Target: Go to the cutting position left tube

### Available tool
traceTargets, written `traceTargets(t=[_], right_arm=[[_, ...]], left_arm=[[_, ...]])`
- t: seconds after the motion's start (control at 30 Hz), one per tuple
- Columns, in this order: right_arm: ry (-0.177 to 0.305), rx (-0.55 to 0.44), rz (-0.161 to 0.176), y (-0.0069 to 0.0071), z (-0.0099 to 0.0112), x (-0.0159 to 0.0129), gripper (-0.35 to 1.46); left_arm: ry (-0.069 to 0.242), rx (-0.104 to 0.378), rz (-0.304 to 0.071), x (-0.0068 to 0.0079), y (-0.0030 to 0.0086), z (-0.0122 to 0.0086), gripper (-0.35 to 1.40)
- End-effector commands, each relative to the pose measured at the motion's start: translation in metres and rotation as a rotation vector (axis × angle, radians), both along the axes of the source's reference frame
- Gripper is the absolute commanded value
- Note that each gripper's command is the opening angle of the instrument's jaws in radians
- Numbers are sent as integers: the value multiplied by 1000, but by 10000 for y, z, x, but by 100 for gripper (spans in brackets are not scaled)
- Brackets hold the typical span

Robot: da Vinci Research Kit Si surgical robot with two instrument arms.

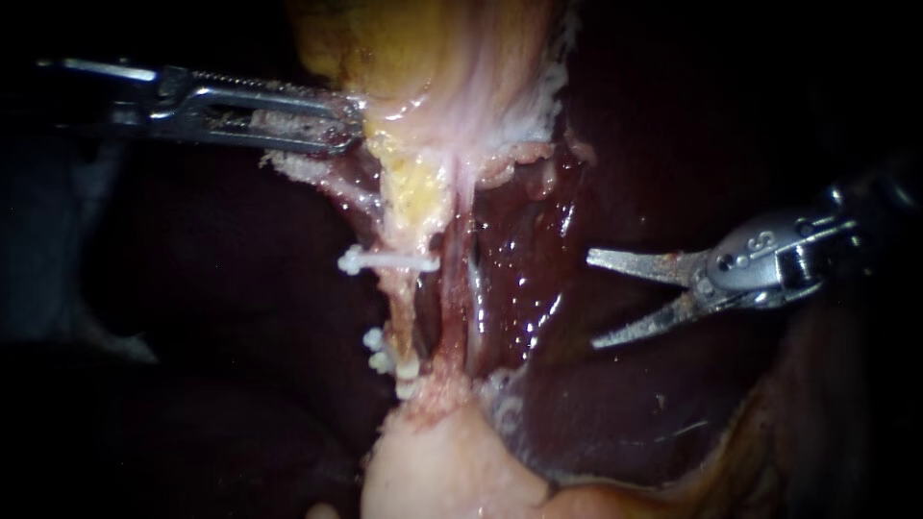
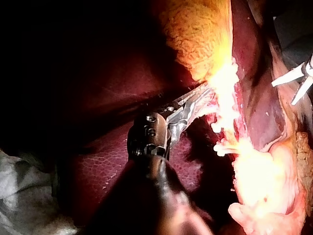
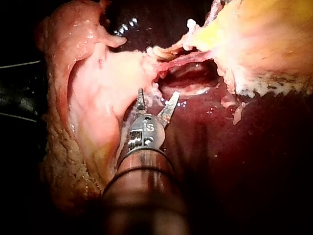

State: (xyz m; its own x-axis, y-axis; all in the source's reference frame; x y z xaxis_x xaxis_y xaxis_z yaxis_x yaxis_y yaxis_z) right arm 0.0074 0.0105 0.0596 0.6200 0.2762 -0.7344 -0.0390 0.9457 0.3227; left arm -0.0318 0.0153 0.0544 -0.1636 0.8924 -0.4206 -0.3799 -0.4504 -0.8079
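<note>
Over the dark liver (image 1: 635,413), right instrument (image 1: 591,299) jaws gape empty; left instrument (image 1: 348,130) jaws clamp gallbladder (image 1: 433,58).

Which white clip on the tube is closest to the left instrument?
The lone white plastic clip lying across the pale tube; the other clips bunch together lower down, farther from the left instrument.

Clip (image 1: 389,260) across left tube (image 1: 401,300), right instrument (image 1: 591,299) — well right
</note>
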Motion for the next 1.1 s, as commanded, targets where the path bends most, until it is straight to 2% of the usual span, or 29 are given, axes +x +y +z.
traceTargets(t=[0.03,0.17,0.3,0.43,0.6,0.77,0.93,1.1], right_arm=[[0,0,0,0,0,1,143],[1,2,-1,0,0,2,143],[3,4,-2,0,0,2,143],[4,6,-4,0,0,3,143],[8,13,-12,0,0,5,143],[44,34,-36,-5,-3,18,143],[84,97,-21,-14,-5,47,143],[110,137,-22,-23,-3,78,143]], left_arm=[[-3,1,3,2,1,-3,-35],[6,6,-8,18,10,-22,-35],[-8,0,-44,42,23,-52,-35],[-11,-12,-54,57,28,-71,-35],[-7,-12,-59,54,24,-74,-35],[-7,-13,-60,53,23,-74,-35],[-7,-13,-60,52,23,-73,-35],[-5,-15,-61,50,22,-72,-35]])
